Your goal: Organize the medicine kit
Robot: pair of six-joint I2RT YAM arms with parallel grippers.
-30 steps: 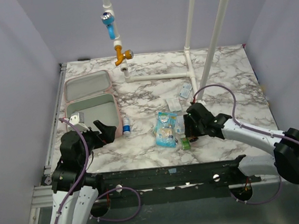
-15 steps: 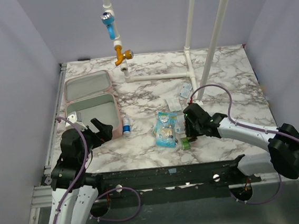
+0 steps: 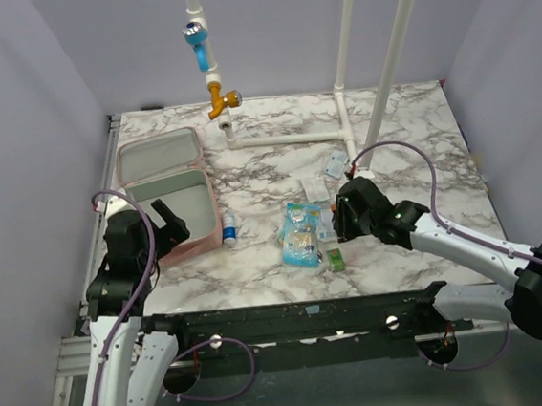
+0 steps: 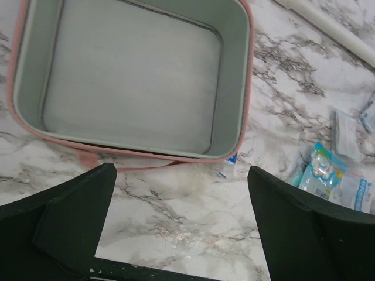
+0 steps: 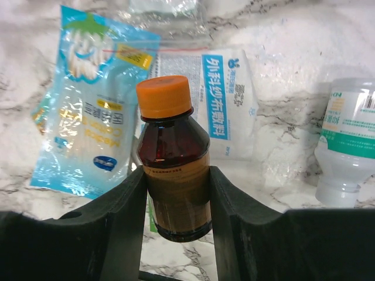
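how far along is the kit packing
Done: the kit lies open, tray empty. In hand: the right end effector grips a brown bottle. Left: packets, a white bottle and a small bottle lie on the table; the left end effector is open.

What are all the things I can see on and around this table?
medicine kit: one, pink with grey lining, lying open at the table's left
brown bottle: one, orange cap, between the right gripper's fingers
white bottle: one, green label, on the table beside the packets
blue-labelled bottle: one, small, just right of the kit
packets: at least four, blue and clear, mid-table
pipe frame: one, white, at the back, with blue and orange fittings
table: one, marble-patterned
left gripper: one, black, open, by the kit's near edge
right gripper: one, black, shut on the brown bottle
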